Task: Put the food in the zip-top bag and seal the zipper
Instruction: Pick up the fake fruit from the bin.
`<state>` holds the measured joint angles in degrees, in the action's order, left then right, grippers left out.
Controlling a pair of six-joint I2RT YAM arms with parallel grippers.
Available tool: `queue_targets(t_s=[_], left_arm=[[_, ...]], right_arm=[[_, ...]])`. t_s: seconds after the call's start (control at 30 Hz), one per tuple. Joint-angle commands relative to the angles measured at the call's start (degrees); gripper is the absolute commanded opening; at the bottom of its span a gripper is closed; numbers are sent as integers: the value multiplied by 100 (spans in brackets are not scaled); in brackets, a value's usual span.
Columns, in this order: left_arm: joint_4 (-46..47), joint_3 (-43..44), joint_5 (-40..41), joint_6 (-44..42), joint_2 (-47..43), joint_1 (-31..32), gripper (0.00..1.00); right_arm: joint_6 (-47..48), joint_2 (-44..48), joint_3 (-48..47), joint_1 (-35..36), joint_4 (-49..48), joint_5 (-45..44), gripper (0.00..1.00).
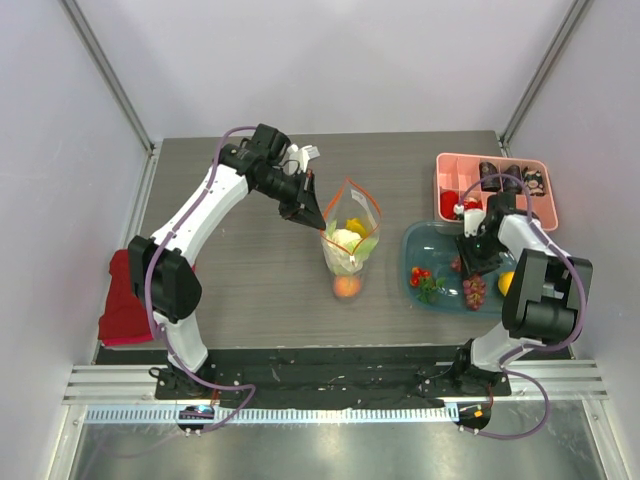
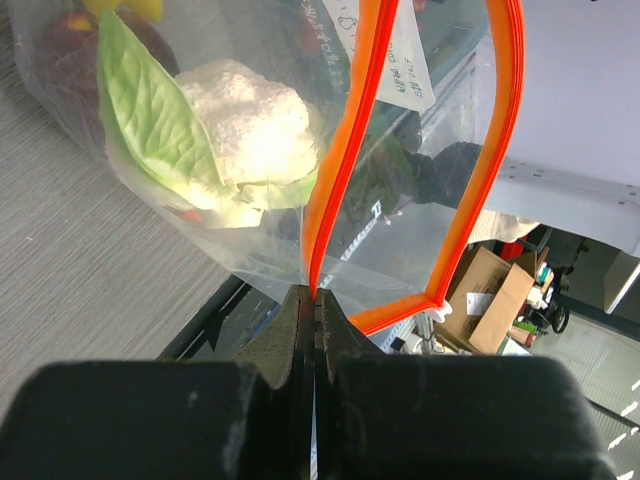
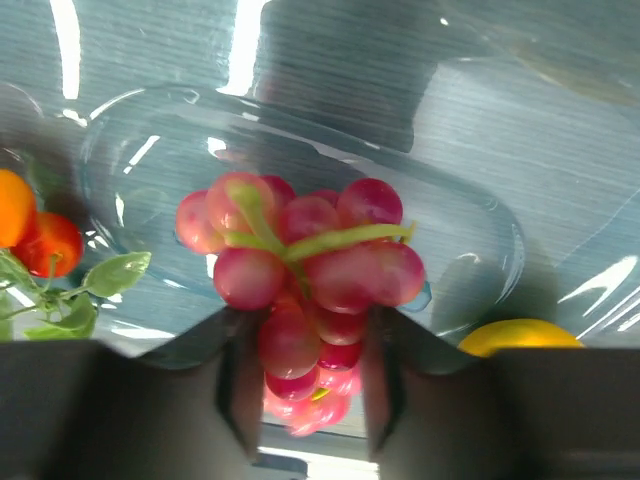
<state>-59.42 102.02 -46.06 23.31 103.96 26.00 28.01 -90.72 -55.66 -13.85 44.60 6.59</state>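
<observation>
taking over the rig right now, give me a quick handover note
Left hand: shut on the zipper rim of the bag, whose mouth gapes open.
Right hand: shut on the grapes, down in the blue bowl.
Done: cauliflower, orange and a yellow piece are in the bag.
Left: grapes, lemon and small tomatoes are in the bowl and need bagging. After that, close the zipper.
</observation>
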Motion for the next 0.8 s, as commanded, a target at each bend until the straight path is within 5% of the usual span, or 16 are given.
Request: queue_targets(t_s=[0.0,0.17,0.37,0.6,0.77], left_arm=[[115,64,-43,-64,-175,-25,0],[115,73,-78,-55,-157,-25,0],[123,99,-96,-55,-122,-16,0],[53,283,-148,-81,1,-25,0],[-26,284,-192,-116,1,-25,0]], right_arm=[[-67,552,-76,5,-5,272,30],[-269,1407,-1199,-4,856,1624,3],[-1480,1610,-2949,311,1008,3723,2],[-3643,1610,-3725,1989,-1327,4104,6],[-3488,1496,-3434,3044,-2728,3999,7]])
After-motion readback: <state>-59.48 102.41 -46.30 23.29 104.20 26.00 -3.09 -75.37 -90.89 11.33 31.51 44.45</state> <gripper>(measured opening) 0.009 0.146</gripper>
